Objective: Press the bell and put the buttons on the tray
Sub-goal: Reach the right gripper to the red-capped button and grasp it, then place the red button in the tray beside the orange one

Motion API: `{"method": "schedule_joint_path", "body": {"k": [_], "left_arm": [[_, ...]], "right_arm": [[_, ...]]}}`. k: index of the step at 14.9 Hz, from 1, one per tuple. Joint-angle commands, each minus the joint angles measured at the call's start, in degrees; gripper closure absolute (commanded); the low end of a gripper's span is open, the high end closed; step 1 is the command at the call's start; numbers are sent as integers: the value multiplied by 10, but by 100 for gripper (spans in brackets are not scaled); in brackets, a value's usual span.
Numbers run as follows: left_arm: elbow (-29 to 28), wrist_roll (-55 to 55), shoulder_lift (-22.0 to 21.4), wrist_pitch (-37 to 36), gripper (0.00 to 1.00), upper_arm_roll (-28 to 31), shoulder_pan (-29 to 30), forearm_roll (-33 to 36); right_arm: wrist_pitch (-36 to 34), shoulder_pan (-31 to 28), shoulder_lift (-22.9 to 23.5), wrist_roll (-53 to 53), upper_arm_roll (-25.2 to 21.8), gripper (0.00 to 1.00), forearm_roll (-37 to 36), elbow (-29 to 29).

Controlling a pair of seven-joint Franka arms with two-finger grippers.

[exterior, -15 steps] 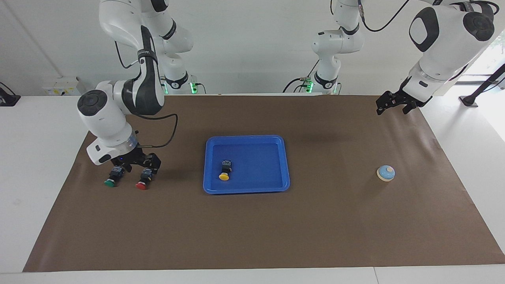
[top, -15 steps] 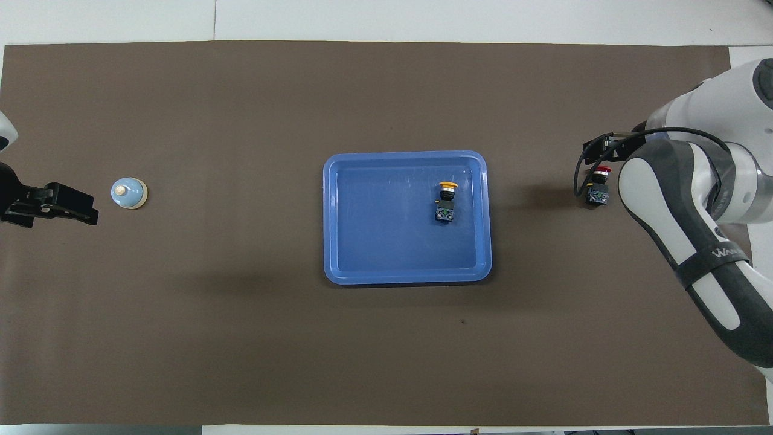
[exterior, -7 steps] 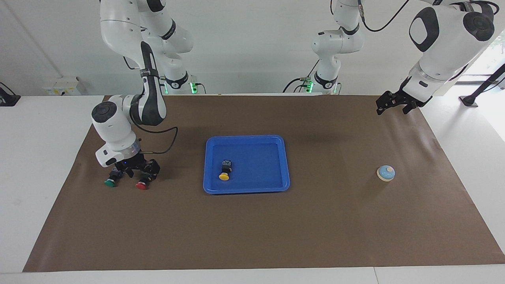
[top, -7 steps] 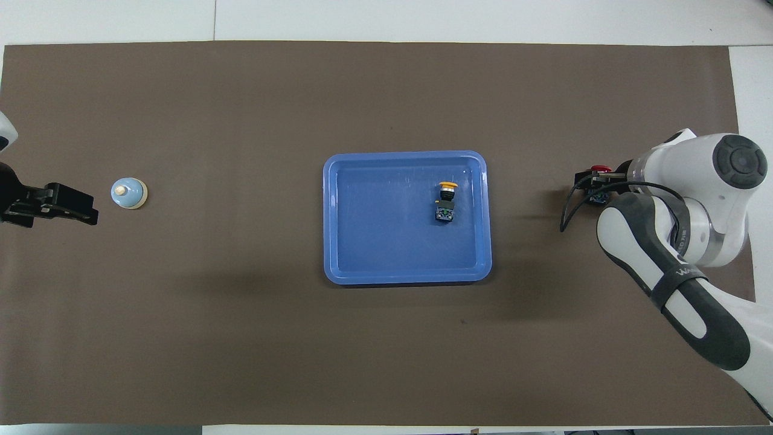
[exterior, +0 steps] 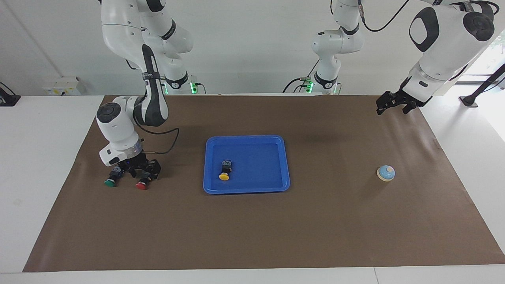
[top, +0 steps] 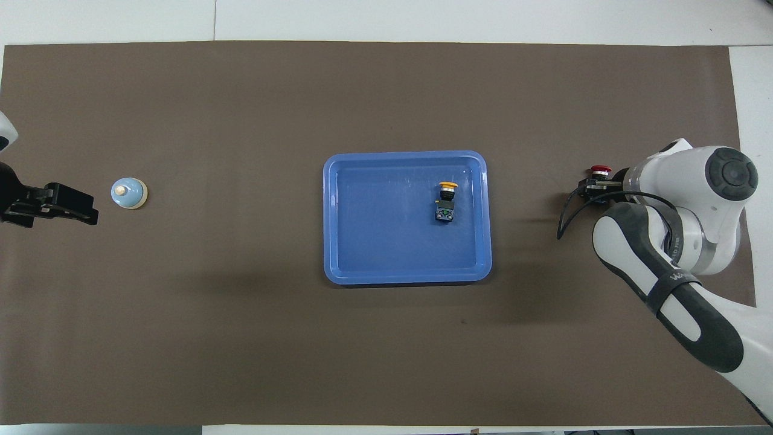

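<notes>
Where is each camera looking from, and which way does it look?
Facing view: high across the table, looking at the robots; both arms show in part, right pincer down at the red button.
Overhead view: above the robots, looking steeply down; left pincer and right arm show.
Both share the tray, yellow button and bell.

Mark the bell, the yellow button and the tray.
bell (exterior: 386,172), facing view, on its blue dome.
yellow button (exterior: 224,177), facing view, on its cap.
tray (exterior: 246,190), facing view, on its rim.
</notes>
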Motion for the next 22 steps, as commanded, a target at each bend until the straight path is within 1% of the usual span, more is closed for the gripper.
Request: {"method": "schedule_joint_path", "body": {"k": [1,2,4,6,8,10,12,14,18,19,20,22], "left_arm": [[-8,-4,-9,6,0,4,-2,-8],[-8,-4,-9,6,0,4,-2,-8],[-8,-4,-9,6,0,4,-2,-8],[-8,-4,-9,6,0,4,-2,-8],[-8,-4,-9,6,0,4,-2,-8],[-8,-4,-9,6,0,4,-2,-8],[-8,-4,-9,6,0,4,-2,-8],[-8,-4,-9,6,0,4,-2,-8],[-8,-4,-9,6,0,4,-2,-8],[-8,-4,-9,6,0,4,-2,-8],[-8,-4,-9,6,0,4,-3,-8],[-8,-4,-9,6,0,4,-2,-8]], "right_arm": [[-49,-3,-15,-12,10,100,8,21],[-78,3,-16,-11,19,100,8,44],[-141,25,-14,-1,22,100,8,101],[-193,63,-10,31,22,100,8,153],[-228,102,3,78,22,100,8,197],[-240,148,6,113,22,100,9,215],[-232,207,7,199,22,100,8,216],[-227,263,20,265,22,100,8,222],[-180,312,57,322,22,100,7,225],[-159,333,70,334,22,100,7,220],[-134,342,83,350,22,100,7,213],[-86,350,95,359,21,100,6,192]]}}
